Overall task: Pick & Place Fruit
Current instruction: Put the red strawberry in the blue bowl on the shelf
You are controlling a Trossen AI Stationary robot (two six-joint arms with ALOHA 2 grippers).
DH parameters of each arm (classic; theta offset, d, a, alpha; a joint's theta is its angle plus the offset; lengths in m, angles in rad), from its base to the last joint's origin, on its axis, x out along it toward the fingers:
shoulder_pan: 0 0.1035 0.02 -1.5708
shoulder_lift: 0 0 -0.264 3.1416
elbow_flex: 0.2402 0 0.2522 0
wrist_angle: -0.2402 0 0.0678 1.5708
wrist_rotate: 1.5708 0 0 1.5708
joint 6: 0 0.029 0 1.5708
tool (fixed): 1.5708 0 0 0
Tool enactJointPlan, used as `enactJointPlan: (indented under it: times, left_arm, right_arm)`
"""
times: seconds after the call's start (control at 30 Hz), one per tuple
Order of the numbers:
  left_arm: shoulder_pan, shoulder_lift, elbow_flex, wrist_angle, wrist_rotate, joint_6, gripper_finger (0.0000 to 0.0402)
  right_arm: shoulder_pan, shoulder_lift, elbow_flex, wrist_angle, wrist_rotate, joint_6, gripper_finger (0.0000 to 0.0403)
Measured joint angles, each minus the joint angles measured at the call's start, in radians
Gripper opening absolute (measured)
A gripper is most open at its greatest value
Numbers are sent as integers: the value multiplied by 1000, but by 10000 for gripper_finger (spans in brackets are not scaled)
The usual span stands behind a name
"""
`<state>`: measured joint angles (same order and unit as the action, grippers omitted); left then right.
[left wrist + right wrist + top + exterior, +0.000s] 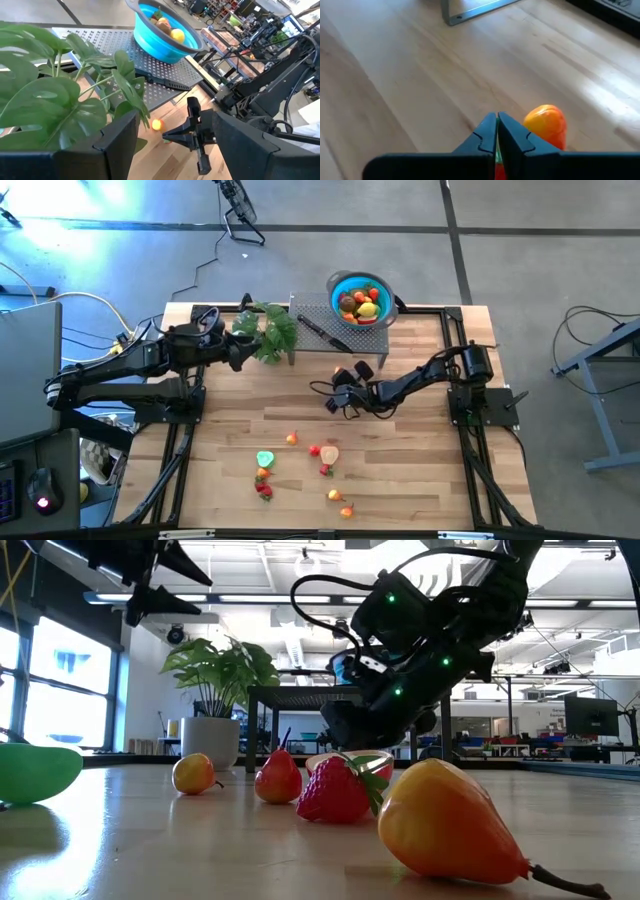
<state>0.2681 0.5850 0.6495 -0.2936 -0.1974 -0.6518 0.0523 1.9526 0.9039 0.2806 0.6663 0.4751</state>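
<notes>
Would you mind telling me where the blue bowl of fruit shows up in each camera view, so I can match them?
High view: the blue bowl sits top centre, on the perforated metal tray.
Low view: only a blue sliver behind the right arm.
Left wrist view: upper middle, fruit inside.
Right wrist view: not in it.
Shared landmark: the leafy plant, beside the tray in the high, low and left wrist views.

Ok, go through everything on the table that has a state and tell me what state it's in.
Blue bowl: upright, fruit inside.
Plant: upright.
Left tool: open, empty, beside the plant.
Right tool: shut, low beside an orange fruit.
Knife: lying flat near the bowl.
Loose fruit: lying outside the bowl.
</notes>
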Motion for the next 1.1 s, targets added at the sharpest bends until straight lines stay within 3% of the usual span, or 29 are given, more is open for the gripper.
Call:
enactJointPlan:
  times: [0.27, 0.6, 1.1]
  left_arm:
    - [0, 0, 0, -2, 0, 0, 248]
    - [0, 0, 0, -1, 0, 0, 248]
    - [0, 0, 0, -1, 1, -7, 248]
  right_arm:
    - [20, -53, 36, 8, -18, -15, 4]
    - [64, -225, 45, 5, -15, -51, 3]
    - [164, -462, 58, 55, 79, -110, 3]
